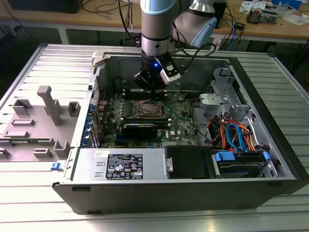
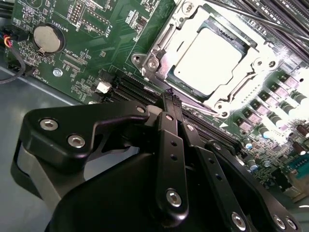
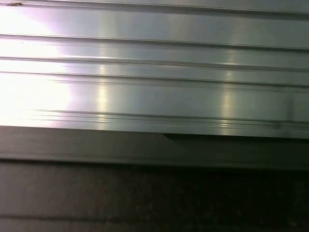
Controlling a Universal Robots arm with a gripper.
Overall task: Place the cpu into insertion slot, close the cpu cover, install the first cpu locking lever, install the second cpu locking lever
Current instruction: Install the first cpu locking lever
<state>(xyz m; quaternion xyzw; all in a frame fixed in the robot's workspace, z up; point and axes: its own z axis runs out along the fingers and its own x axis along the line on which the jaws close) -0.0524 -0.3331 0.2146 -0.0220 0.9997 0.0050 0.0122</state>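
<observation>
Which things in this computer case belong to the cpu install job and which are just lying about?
Job: cpu, sitting in the insertion slot; cpu cover, framing it; hand, close above the motherboard.
Just there: coin battery; memory slots; power supply; blue and orange cables; grey plastic fixture outside the case.

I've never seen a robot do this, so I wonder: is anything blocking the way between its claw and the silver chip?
Nothing visible. In the second wrist view the gripper hangs over the green board beside the cpu, which lies uncovered in the square opening of the cpu cover; only open air separates them.
</observation>
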